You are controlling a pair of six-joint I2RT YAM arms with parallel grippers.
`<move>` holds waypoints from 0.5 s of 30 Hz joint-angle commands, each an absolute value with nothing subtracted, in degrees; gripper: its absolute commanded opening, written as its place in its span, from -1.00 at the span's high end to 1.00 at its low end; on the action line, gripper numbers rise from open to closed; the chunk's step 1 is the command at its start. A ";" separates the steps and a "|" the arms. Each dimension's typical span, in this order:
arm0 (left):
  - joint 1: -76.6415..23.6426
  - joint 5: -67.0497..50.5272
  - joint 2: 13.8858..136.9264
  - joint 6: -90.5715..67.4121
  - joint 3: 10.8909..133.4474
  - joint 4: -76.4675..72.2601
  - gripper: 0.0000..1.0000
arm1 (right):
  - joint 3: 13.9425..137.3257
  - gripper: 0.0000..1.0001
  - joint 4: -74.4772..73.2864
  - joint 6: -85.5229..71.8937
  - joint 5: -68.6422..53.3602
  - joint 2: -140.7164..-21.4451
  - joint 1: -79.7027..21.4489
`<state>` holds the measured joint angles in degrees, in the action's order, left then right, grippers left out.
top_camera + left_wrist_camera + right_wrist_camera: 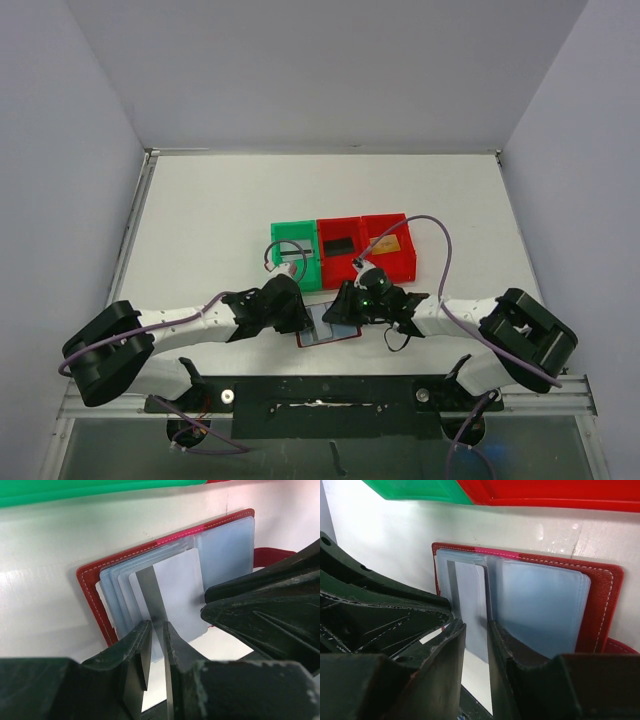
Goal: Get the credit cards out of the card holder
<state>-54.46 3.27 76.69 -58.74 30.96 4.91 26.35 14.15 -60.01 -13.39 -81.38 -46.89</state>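
The dark red card holder (326,333) lies open on the table in front of the bins, its pale blue-grey pockets (226,545) fanned out. A silver-grey credit card (177,587) sticks partly out of a pocket. My left gripper (157,625) is closed to a narrow gap on that card's near edge; it also shows in the top view (299,317). My right gripper (476,624) is close beside the left one, jaws narrowly closed around a pocket leaf (469,595); it also shows in the top view (346,309). Its fingers (235,612) touch the card's right edge.
Right behind the holder stand a green bin (296,256) and two red bins. The middle red bin (330,268) holds a black card (338,246). The right red bin (404,262) holds a gold-orange card (390,243). Purple cables loop over both arms.
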 commanded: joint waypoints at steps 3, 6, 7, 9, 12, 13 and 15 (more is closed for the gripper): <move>-54.84 5.71 76.33 -58.10 31.53 7.63 0.69 | 29.99 0.47 13.09 -58.96 -13.18 -84.41 -46.82; -54.89 5.30 76.68 -57.94 31.73 7.91 0.69 | 29.38 0.46 13.05 -60.08 -12.92 -86.45 -47.11; -54.93 5.32 76.79 -57.92 31.73 7.91 0.69 | 28.91 0.46 13.94 -60.45 -13.35 -86.68 -47.12; -54.93 5.56 76.84 -57.92 31.81 8.46 0.70 | 27.91 0.58 16.15 -60.89 -14.33 -86.60 -47.13; -54.93 6.33 76.36 -58.00 31.83 9.40 0.72 | 26.49 0.79 18.04 -61.87 -14.47 -85.12 -46.88; -54.93 6.81 76.18 -58.01 31.75 9.67 0.72 | 26.01 0.84 18.31 -62.14 -14.28 -84.30 -46.74; -54.93 7.31 75.95 -58.01 31.93 10.35 0.74 | 24.49 0.89 19.93 -62.79 -14.49 -82.56 -46.16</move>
